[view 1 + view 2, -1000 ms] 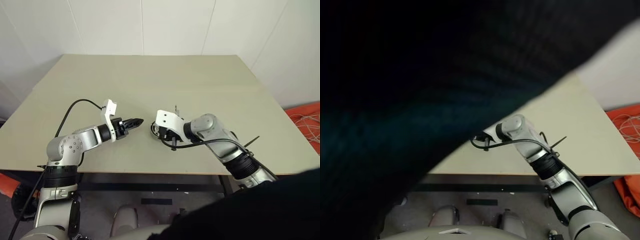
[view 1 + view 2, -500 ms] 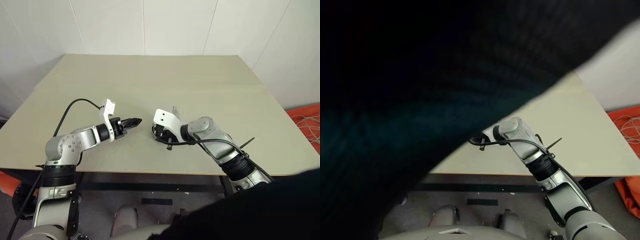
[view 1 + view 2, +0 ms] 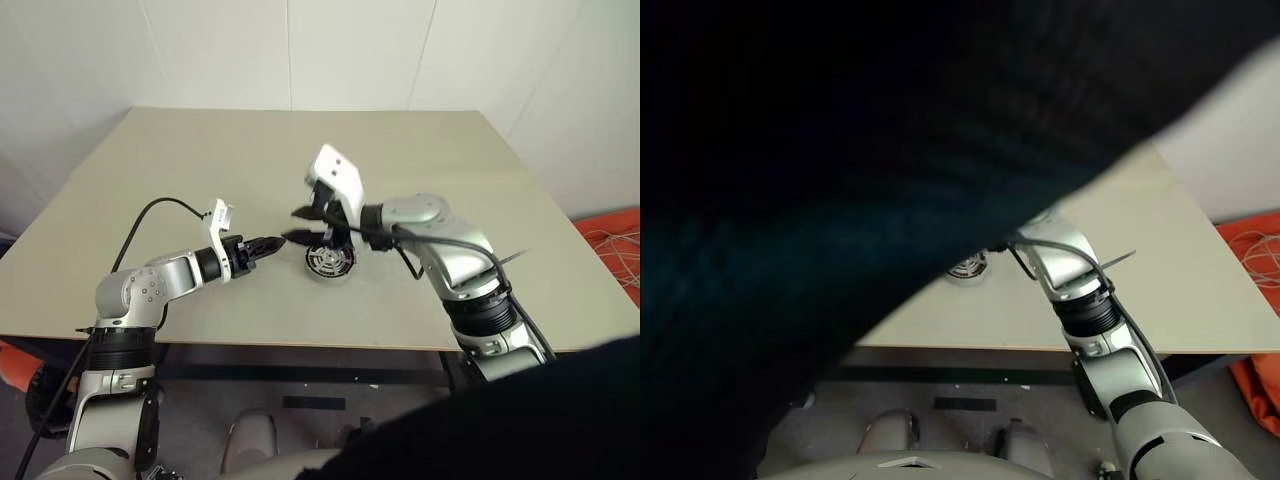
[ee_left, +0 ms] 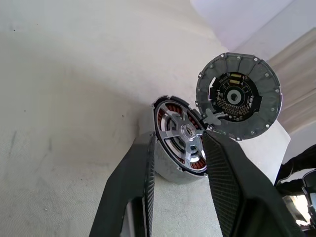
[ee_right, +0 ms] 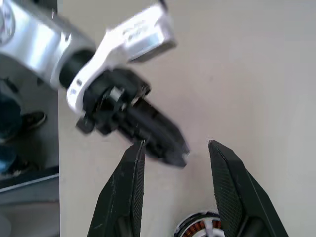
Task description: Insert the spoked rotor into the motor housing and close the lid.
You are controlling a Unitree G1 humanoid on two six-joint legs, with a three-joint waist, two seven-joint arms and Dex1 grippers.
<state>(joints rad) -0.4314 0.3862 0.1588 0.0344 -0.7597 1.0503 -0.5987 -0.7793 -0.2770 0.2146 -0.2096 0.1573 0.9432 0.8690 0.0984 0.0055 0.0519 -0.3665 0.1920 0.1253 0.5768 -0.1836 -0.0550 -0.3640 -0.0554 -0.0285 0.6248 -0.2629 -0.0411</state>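
**A:** Where does the motor housing (image 4: 173, 173) stand?

**B:** On the table (image 3: 420, 150), near the front edge. The spoked rotor (image 4: 183, 133) already sits inside its copper ring. The lid (image 4: 239, 96) stands tilted up at the housing's rim, its inner face with the circuit board showing. It seems to touch the rim at one small tab.

**A:** So I judge the lid is what is left to do. Which arm is better placed?

**B:** Both are near. The left end effector (image 3: 268, 243) lies low, just to the housing's left. It points roughly level at the housing's side and stops short of it. Its fingers are a little apart and hold nothing. From that wrist, the lid stands on the housing's far side.

**A:** And the right?

**B:** The right end effector (image 3: 298, 225) hovers above the housing and a little to its left, pointing toward the left one. Its fingers are spread and empty.

**A:** Then the right is the one above, and the lid must fold toward the left end effector to lie flat.

**B:** That is my reading too. I cannot tell how the tab acts.

**A:** Counts?

**B:** One housing, one rotor, one lid and two end effectors.
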